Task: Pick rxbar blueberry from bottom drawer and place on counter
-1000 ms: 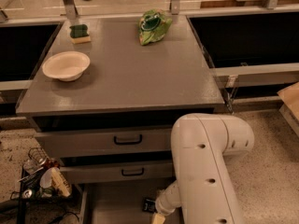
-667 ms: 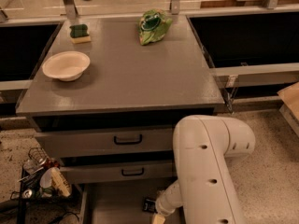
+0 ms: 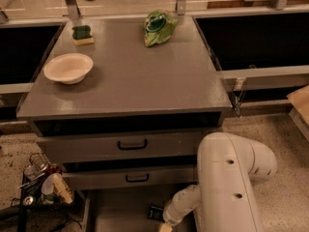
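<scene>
on the counter (image 3: 130,81) the bowl (image 3: 68,67), sponge (image 3: 82,34) and green chip bag (image 3: 158,27) sit untouched; below the 2 shallower drawers (image 3: 130,146) the bottom drawer (image 3: 116,211) stands open, the rxbar blueberry (image 3: 155,212) flat on its floor exactly where it lay a second ago. only the white arm (image 3: 227,178) has eased rightward, its gripper (image 3: 165,223) low in the drawer just right of the bar; whether it is open or holding anything i cannot tell, so i judge the pick not yet made.
</scene>
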Motion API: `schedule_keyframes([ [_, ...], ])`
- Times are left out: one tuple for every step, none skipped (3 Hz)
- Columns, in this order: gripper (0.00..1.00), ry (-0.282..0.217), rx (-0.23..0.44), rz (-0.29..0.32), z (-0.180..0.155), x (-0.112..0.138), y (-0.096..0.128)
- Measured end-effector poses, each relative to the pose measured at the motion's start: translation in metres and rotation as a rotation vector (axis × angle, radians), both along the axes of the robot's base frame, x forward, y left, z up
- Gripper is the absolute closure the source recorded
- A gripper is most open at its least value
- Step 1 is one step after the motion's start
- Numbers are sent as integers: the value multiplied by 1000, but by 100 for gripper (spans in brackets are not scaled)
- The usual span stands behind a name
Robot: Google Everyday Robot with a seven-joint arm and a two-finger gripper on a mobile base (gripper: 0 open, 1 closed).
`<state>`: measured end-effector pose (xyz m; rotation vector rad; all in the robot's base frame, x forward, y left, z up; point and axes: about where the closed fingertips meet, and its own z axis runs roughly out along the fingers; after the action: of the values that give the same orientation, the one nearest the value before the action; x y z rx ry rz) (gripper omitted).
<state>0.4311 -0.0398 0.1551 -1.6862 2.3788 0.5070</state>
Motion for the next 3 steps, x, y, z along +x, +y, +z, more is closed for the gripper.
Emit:
schedule_keyframes([
  [0,17,28,-13,-23,18,10],
  [0,17,28,-13,-23,18,10],
  [0,17,28,-29,-26,21,9],
])
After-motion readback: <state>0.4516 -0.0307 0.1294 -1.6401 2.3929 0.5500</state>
